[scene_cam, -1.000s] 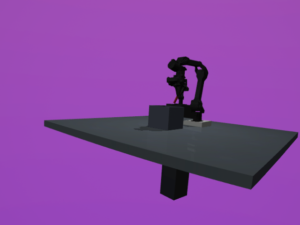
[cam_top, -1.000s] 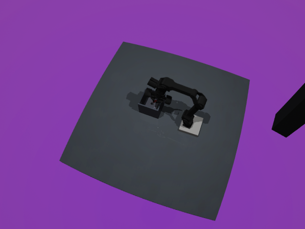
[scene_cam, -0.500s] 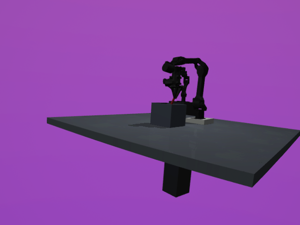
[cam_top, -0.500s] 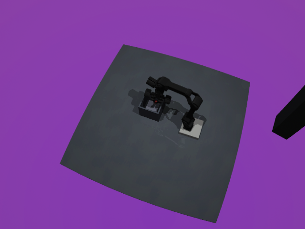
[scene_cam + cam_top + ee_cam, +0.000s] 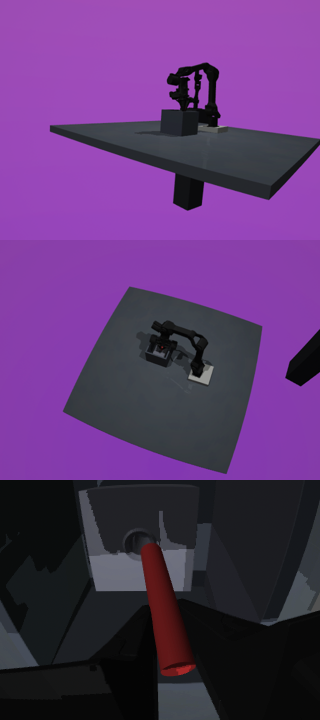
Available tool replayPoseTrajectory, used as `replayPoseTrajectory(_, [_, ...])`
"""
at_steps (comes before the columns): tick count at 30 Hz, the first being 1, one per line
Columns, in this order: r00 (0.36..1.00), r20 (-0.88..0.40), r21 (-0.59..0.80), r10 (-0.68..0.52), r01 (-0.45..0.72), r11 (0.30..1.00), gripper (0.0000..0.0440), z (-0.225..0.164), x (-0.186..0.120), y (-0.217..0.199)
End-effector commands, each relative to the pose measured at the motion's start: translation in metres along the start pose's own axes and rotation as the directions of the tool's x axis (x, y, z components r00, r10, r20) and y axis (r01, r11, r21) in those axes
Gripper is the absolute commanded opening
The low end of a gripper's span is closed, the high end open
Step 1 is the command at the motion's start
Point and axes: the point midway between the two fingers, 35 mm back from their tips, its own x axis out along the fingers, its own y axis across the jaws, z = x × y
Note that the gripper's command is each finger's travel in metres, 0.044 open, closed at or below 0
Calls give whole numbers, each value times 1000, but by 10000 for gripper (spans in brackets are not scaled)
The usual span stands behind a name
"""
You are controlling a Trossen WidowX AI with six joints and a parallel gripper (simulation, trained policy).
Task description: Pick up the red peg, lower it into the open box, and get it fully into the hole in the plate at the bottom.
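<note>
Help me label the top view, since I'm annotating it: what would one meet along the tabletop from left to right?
Open box → light base plate under the arm's foot.

The open box (image 5: 156, 359) (image 5: 171, 122) sits on the table (image 5: 144, 400) (image 5: 155, 149); the plate (image 5: 159, 353) (image 5: 135, 572) lies in the bottom of the box; the arm's base plate (image 5: 208, 379) (image 5: 222, 129) is on the table too, apart from the box; from the top, it lies to the right of the box.
</note>
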Motion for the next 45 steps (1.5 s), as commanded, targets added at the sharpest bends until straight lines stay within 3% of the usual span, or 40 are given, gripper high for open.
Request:
replayPoseTrajectory(1, [1000,-24,-4,-12,12,1000,9,2,11,0])
replayPoseTrajectory(17, [998,-51,-61,-32,29,998,4,9,53,7])
replayPoseTrajectory(22, [997,-59,-77,-54,49,996,103,8,60,7])
replayPoseTrajectory(25, [995,-69,-82,-66,60,995,127,6,61,6])
replayPoseTrajectory(38, [987,-158,-63,-19,9,998,131,8,34,25])
replayPoseTrajectory(45, [974,-222,-42,39,-49,998,178,5,15,36])
